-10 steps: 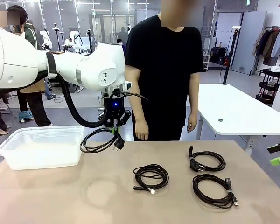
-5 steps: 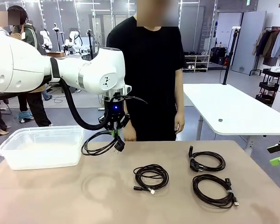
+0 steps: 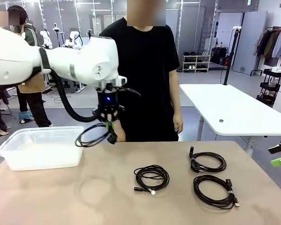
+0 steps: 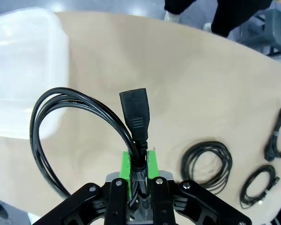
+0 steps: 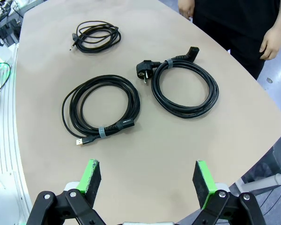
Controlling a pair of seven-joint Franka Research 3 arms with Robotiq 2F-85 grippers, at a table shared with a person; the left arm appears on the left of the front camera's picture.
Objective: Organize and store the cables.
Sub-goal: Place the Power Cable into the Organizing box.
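My left gripper (image 3: 110, 125) is shut on a coiled black cable (image 3: 92, 136) and holds it in the air just right of the clear plastic bin (image 3: 41, 147). In the left wrist view that cable (image 4: 79, 117) loops up from the left gripper (image 4: 139, 185), its plug end standing upright. Three more coiled cables lie on the table: one in the middle (image 3: 151, 177), one at the right rear (image 3: 207, 161), one at the right front (image 3: 216, 191). My right gripper (image 5: 147, 182) is open above the table edge, near the banded cable (image 5: 101, 107) and the plug cable (image 5: 183, 87).
A person in a black shirt (image 3: 145, 61) stands at the far side of the table, hands hanging by the edge. A white table (image 3: 229, 108) stands behind on the right. The bin (image 4: 23, 70) looks empty.
My left arm has carried the held cable up and to the left, toward the bin. The person has stepped a little to the left. The right gripper has not moved.
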